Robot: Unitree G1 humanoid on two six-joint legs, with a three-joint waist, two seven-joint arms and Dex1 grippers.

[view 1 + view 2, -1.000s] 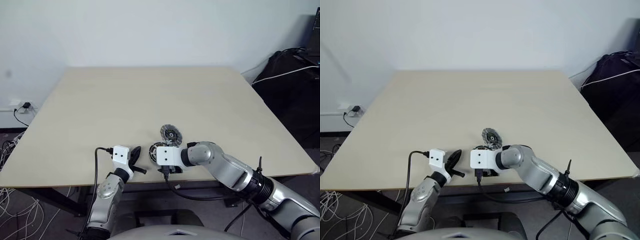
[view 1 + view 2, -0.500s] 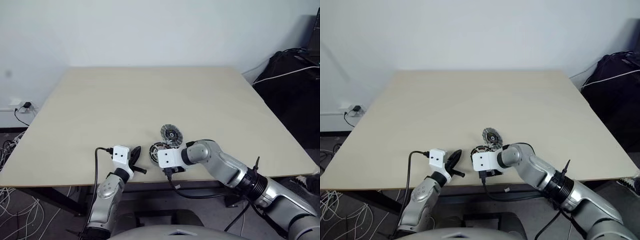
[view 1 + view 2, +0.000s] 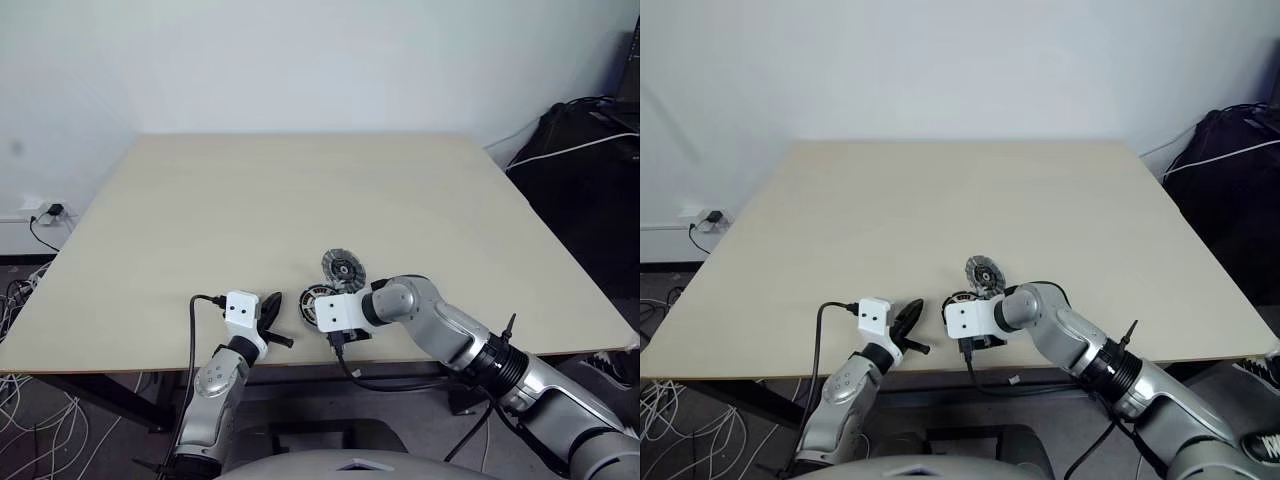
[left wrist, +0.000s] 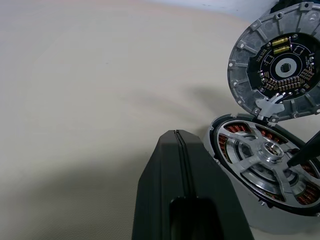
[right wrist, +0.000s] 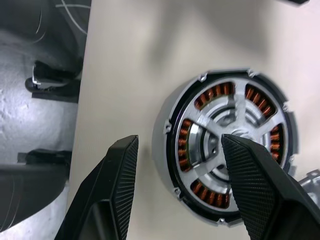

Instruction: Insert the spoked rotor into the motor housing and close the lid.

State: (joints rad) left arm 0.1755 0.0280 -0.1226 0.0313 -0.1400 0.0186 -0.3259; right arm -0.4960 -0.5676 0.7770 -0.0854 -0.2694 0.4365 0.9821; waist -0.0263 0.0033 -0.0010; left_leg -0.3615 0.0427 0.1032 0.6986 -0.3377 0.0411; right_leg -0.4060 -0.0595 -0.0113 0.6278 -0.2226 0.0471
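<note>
Three task parts sit together close to the near edge of your surface, slightly right of its middle.

1. Motor housing: lies flat, just inside the near edge. Copper windings show in a ring under the dark rim.
2. Spoked rotor: seated inside the housing, spokes and central hub facing up.
3. Lid: tilted up on edge, its lower rim touching the far side of the housing, its dark circuit face turned toward you, ribbed rim bright.

Open room: the far half of the surface, both far corners and the whole left side are bare. Little margin lies between the housing and the near edge. A wall stands beyond the far edge; a dark bag rests off the right edge, and loose cables lie on the floor past the left edge.

Left gripper: its fingers are pressed flat together, holding nothing. You have it low over the near edge, just left of the housing and apart from it, aimed across the surface toward the parts.

Right gripper: the arm reaches in from the right with the wrist bent steeply down and leftward, directly above the housing. Its fingers are spread well apart, gripping nothing; one hangs over the bare surface beside the housing's rim, the other over the rotor's spokes.
</note>
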